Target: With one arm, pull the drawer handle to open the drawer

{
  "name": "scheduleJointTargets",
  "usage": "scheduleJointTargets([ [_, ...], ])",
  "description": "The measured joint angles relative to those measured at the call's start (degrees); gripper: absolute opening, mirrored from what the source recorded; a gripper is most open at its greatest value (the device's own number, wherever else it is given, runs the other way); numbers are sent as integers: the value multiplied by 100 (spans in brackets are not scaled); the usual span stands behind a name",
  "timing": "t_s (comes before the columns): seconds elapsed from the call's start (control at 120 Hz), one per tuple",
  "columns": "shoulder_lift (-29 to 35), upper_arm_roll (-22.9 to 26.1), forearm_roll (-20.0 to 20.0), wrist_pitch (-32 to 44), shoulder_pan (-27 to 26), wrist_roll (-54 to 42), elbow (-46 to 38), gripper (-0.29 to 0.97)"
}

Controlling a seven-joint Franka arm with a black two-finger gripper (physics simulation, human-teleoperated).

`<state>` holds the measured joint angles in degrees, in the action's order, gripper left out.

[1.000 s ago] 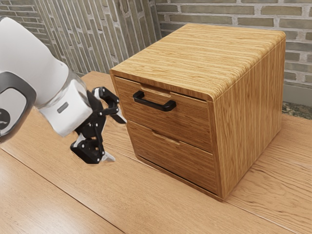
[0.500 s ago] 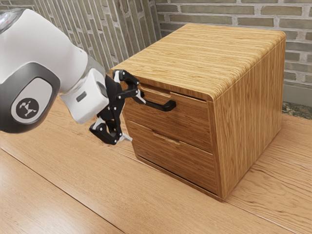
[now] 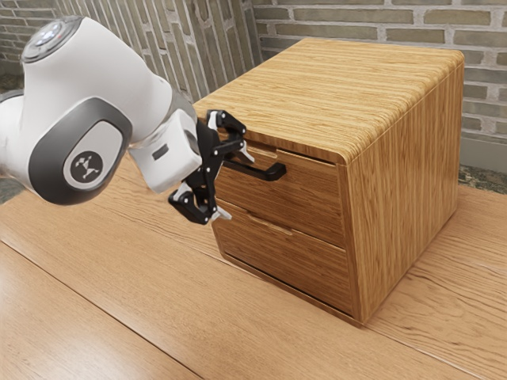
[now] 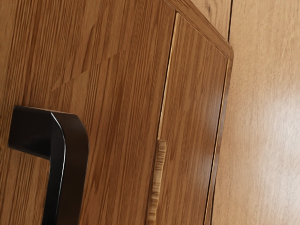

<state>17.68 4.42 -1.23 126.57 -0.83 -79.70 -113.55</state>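
Facing the top drawer (image 3: 305, 194), my hand (image 3: 234, 183) is wide open and holds nothing. The black handle (image 3: 265, 169) lies sideways right in front, its near end between my two fingers.

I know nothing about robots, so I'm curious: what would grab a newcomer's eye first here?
A big wooden two-drawer cabinet stands on the table toward the exterior view's right. A bulky white arm reaches in from the exterior view's left, its open black hand right by the black handle on the upper drawer.
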Motion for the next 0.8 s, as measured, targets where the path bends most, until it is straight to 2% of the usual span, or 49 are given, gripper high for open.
scheduleJointTargets([
  [0.567,-240,-20,7,68,21,-82,41,68],
  [0.8,-139,-29,9,11,21,-35,26,59],
])
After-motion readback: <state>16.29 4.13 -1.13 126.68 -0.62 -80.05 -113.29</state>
